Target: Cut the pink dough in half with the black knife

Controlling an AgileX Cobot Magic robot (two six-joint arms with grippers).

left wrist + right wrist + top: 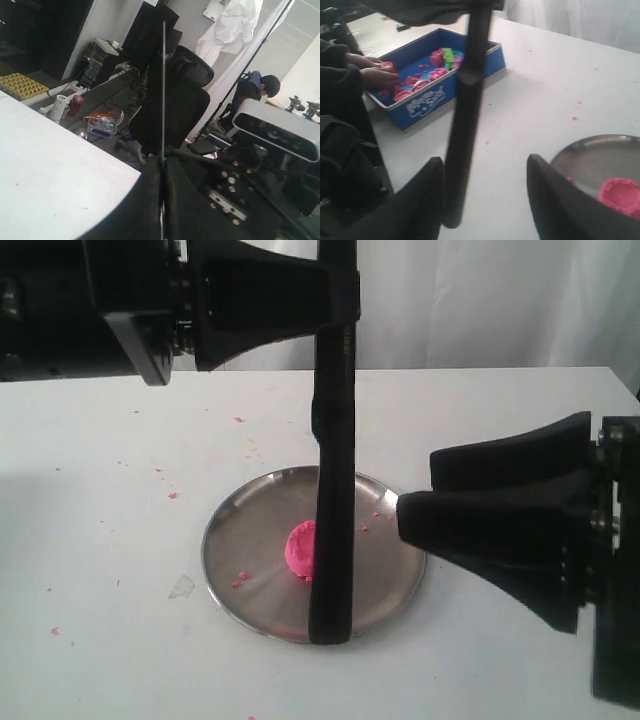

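The black knife (333,490) hangs upright, and my left gripper (340,300) is shut on its upper part. Seen edge-on in the left wrist view, the knife (163,90) is a thin line rising out of that shut gripper (162,162). Its blunt lower end hangs in front of the steel plate (230,540). It partly covers the pink dough (300,548), a rounded lump with a dented top (620,195). My right gripper (415,490) stands open at the plate's right rim. In the right wrist view the knife (467,115) hangs near one finger of the right gripper (486,162), untouched.
Pink crumbs lie scattered on the plate (580,155) and the white table (120,570). A blue tray (427,97) holding pink and green dough sits at the table's edge, with a person's hands (375,72) in it. A white curtain (480,300) hangs behind the table.
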